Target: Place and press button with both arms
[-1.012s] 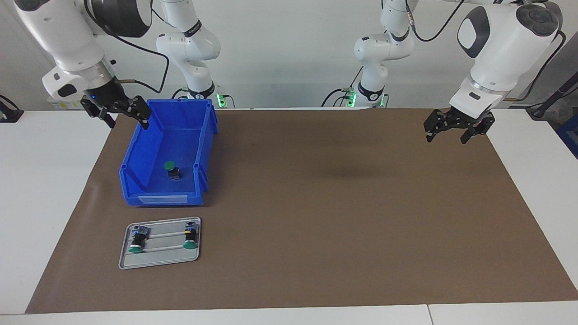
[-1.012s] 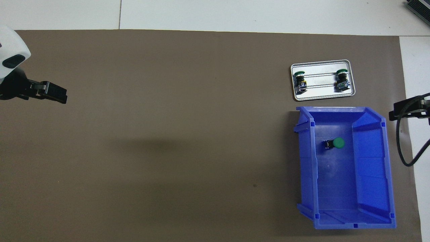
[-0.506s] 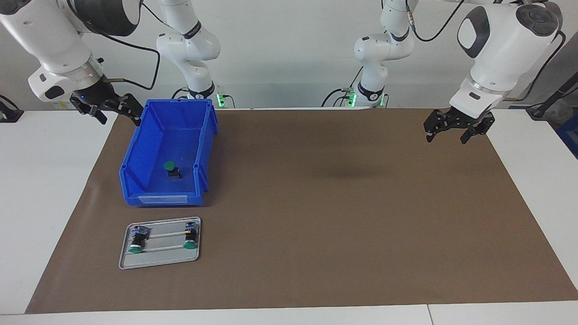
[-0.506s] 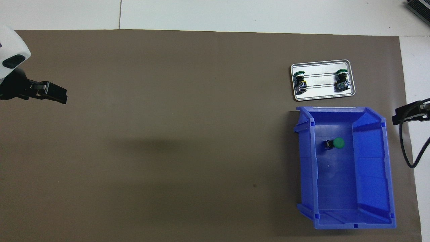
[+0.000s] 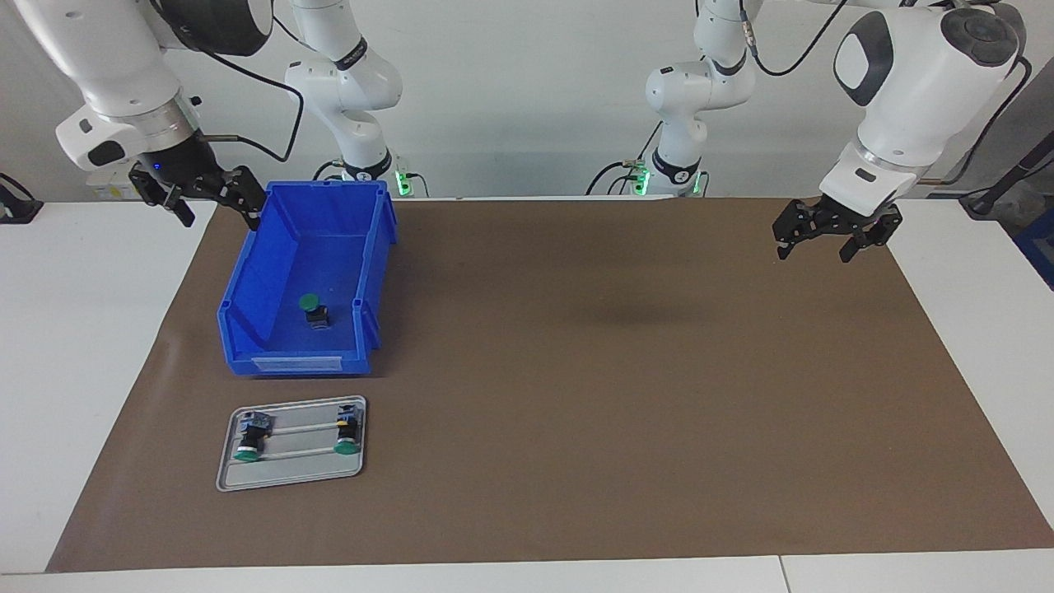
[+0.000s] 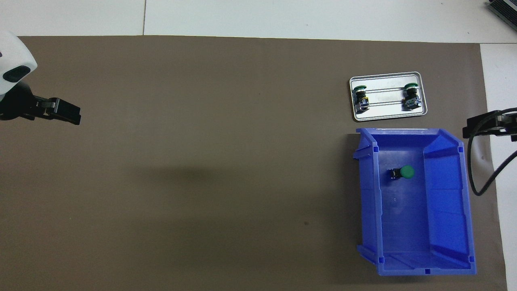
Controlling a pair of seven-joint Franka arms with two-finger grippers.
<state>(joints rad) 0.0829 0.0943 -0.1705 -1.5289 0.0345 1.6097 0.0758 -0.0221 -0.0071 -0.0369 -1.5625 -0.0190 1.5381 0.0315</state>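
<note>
One button [image 5: 314, 306] lies inside blue bin [image 5: 247, 284].

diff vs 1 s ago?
Right tool shifted only slightly, still near the blue bin rim; empty, nothing grasped. Left tool, button in the bin, and tray with two switches unchanged.

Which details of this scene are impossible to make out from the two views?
- Right gripper: the overhead view's edge cuts off all but its tip.
- Left gripper: the overhead view's edge cuts off its arm.
- The button in the blue bin: its yellow ring is too small to see.
- The two switches on the metal tray: any markings are too small.
</note>
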